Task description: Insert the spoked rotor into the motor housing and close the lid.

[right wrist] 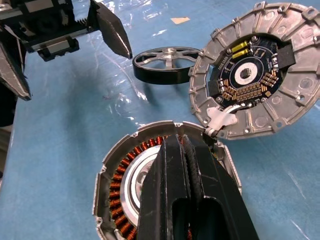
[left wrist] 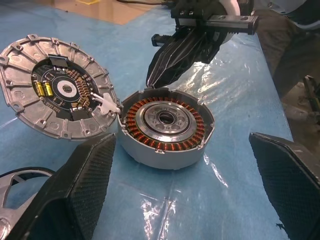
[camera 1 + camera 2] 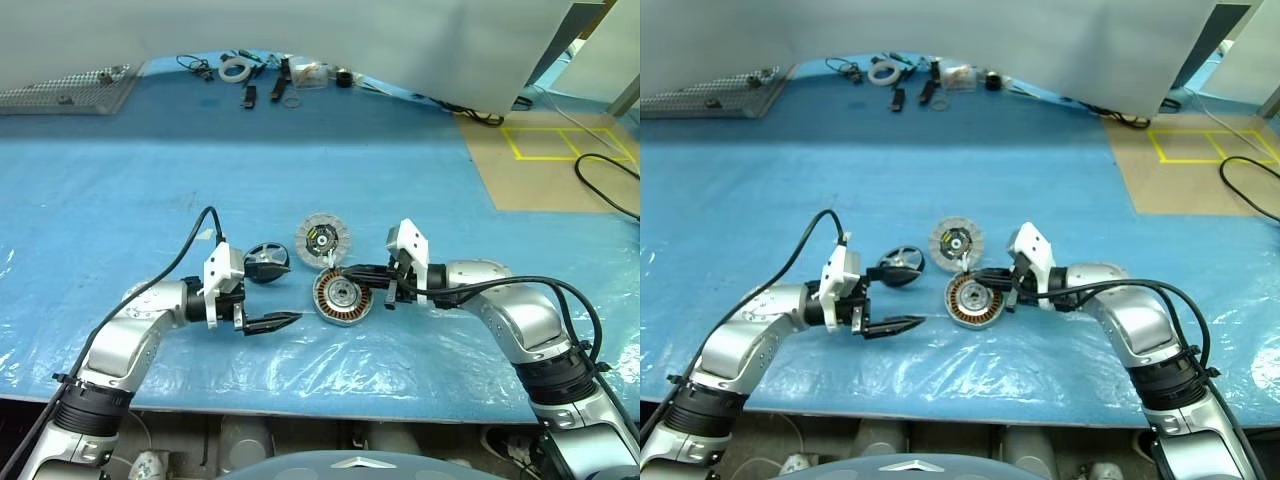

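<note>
The motor housing (image 3: 340, 297), a silver cup with copper windings, sits open-side up on the blue sheet. The lid (image 3: 323, 238) lies just behind it, circuit face up, its edge touching the housing's rim (image 1: 212, 132). The spoked rotor (image 3: 266, 262), black-rimmed, rests to the left of both. My right gripper (image 3: 330, 270) is shut with nothing in it, its tips over the housing's far rim (image 1: 175, 142). My left gripper (image 2: 187, 200) is open wide and empty, pointing at the housing from the left, just in front of the rotor.
The table is covered by a blue plastic sheet (image 3: 120, 200). A tape roll (image 3: 235, 68) and small tools lie along its far edge, with a metal mesh tray (image 3: 60, 92) at the far left. A brown board with yellow tape (image 3: 560, 145) is at the far right.
</note>
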Robot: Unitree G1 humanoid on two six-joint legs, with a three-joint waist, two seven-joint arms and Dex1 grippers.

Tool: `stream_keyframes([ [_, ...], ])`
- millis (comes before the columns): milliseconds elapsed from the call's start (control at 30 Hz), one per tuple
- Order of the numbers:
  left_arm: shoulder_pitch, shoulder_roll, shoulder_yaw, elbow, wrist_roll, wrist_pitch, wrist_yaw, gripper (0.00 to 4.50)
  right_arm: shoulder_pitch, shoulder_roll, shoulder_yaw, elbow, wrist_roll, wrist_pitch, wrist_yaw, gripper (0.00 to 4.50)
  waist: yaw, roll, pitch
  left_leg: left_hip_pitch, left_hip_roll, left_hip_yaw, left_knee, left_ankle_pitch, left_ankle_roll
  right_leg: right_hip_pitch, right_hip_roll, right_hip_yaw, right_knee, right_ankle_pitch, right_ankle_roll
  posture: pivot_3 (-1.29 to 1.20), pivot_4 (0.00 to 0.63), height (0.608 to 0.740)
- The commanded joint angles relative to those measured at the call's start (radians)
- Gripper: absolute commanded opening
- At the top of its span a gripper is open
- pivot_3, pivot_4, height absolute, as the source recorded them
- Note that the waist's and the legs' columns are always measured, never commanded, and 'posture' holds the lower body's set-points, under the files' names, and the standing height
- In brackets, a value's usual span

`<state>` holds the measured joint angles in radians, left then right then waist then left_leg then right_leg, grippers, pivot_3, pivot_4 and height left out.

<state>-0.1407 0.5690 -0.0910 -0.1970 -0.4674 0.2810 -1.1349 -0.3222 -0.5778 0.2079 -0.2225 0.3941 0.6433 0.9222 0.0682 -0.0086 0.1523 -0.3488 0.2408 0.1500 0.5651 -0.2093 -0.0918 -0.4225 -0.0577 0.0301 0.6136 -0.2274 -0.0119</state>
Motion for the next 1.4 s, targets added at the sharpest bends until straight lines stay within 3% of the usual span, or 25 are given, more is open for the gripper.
stream_keyframes([
  [33, 0.005, -0.001, 0.004, -0.036, -0.010, -0.007, 0.006, 4.50, -0.005, 0.006, 0.011, -0.002, -0.002, -0.024, 0.019, 0.03, 0.000, 0.000, 0.000, 0.000, 0.000, 0.000, 0.000, 0.000, 0.000, 0.000, 0.000, 0.000, 0.000, 0.000, 0.000, 0.00, 0.150, 0.740],
  [900, 0.003, -0.006, -0.002, -0.014, 0.002, -0.021, 0.002, 4.50, -0.024, 0.003, 0.048, 0.071, -0.087, -0.106, 0.066, 0.03, 0.000, 0.000, 0.000, 0.000, 0.000, 0.000, 0.005, 0.000, 0.000, 0.000, 0.000, 0.000, 0.006, -0.002, -0.004, 0.00, 0.150, 0.740],
  [1400, 0.005, -0.009, -0.001, -0.018, 0.003, -0.021, 0.012, 4.50, -0.029, -0.017, 0.144, 0.146, -0.217, -0.195, 0.097, 0.03, 0.000, 0.000, 0.000, 0.001, 0.000, 0.000, 0.006, 0.000, 0.000, 0.001, 0.000, 0.000, 0.006, -0.002, -0.004, 0.00, 0.150, 0.740],
])
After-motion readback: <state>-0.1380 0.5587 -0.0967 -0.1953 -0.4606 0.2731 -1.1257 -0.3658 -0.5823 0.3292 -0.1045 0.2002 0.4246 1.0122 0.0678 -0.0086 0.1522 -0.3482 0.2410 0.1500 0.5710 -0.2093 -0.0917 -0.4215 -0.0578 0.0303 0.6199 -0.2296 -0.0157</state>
